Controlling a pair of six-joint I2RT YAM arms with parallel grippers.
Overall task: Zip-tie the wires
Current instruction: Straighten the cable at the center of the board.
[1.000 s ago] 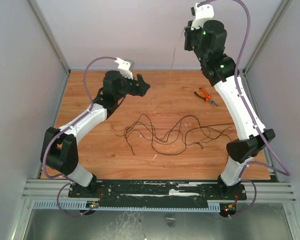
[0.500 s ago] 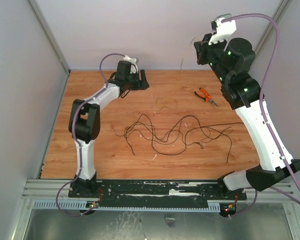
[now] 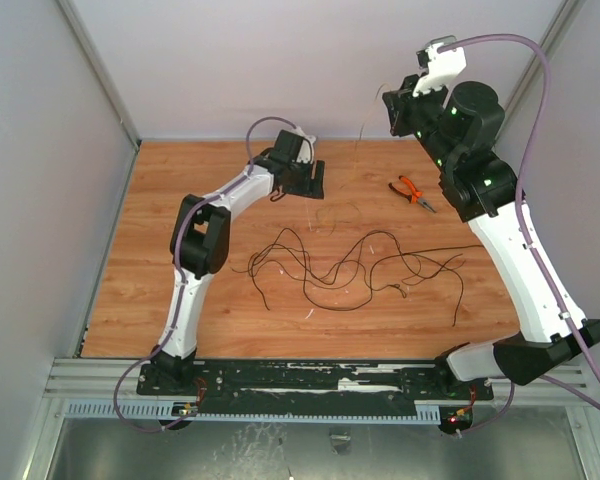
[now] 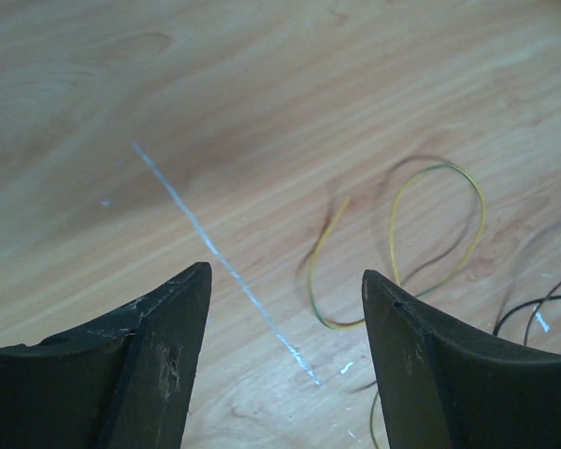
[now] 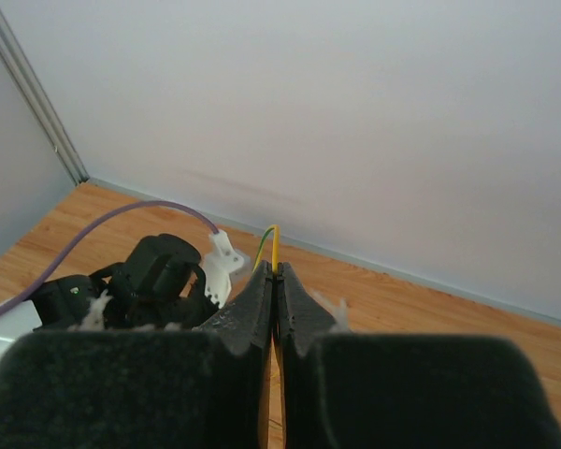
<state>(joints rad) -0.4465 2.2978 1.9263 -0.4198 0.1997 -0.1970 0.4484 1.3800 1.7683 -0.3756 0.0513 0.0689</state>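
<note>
Wires lie loose mid-bench, untied. Right end effector is aloft, clamped on a yellow strand. Left end effector is apart, empty, low over the bench. Bundling and tying not yet done.

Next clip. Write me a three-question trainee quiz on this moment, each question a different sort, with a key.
1. True or false: the left gripper holds a wire.
2. The right gripper pinches: A) a screwdriver B) a yellow-green wire C) nothing.
3. Fill in: the orange-handled pliers lie on the table nearer the ___ arm.
Key: 1 false, its jaws stand open and empty; 2 B; 3 right.
</note>
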